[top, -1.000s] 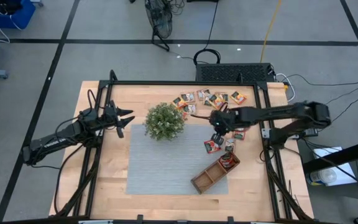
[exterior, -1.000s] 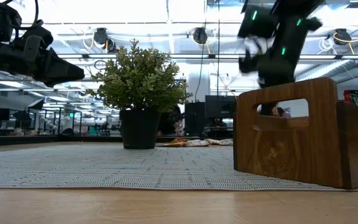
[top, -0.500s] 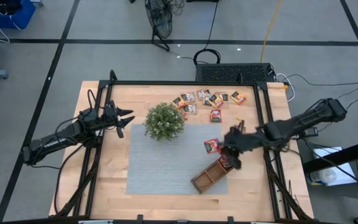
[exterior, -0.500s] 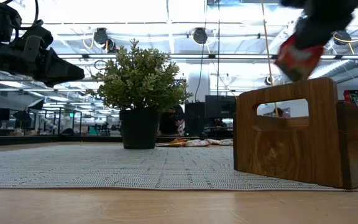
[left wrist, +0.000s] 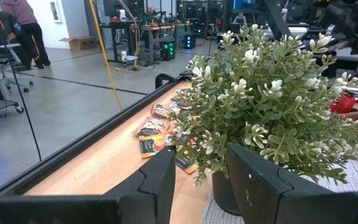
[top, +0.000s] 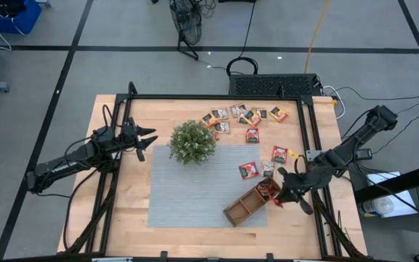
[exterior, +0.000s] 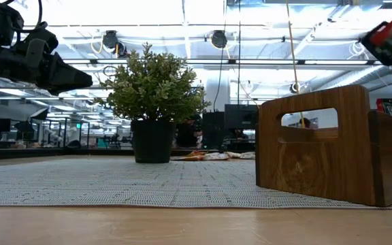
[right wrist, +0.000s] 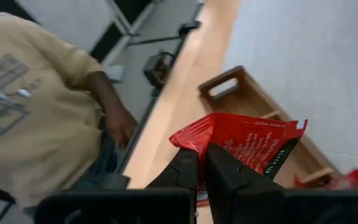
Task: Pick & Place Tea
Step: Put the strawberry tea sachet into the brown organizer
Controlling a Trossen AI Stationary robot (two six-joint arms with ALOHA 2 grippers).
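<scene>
The wooden tray (top: 252, 202), low and right of centre in the high view, seems to hold only a little red tea in its right-hand compartment, though that part is hard to read. Most tea sachets (top: 243, 116) lie loose above it. The right gripper (top: 285, 198), clamped on one red sachet (right wrist: 244, 142), hangs beside the tray's right end; the left gripper (top: 145, 137) waits with fingers parted at mid-left.

Grey floor (top: 122, 73) crossed by dark lines surrounds the table. A yellow cable (top: 317, 29) trails over it. Beyond, ceiling lights (exterior: 182, 13) glare above workbenches; a person in a tan shirt (right wrist: 36, 118) stands nearby.
</scene>
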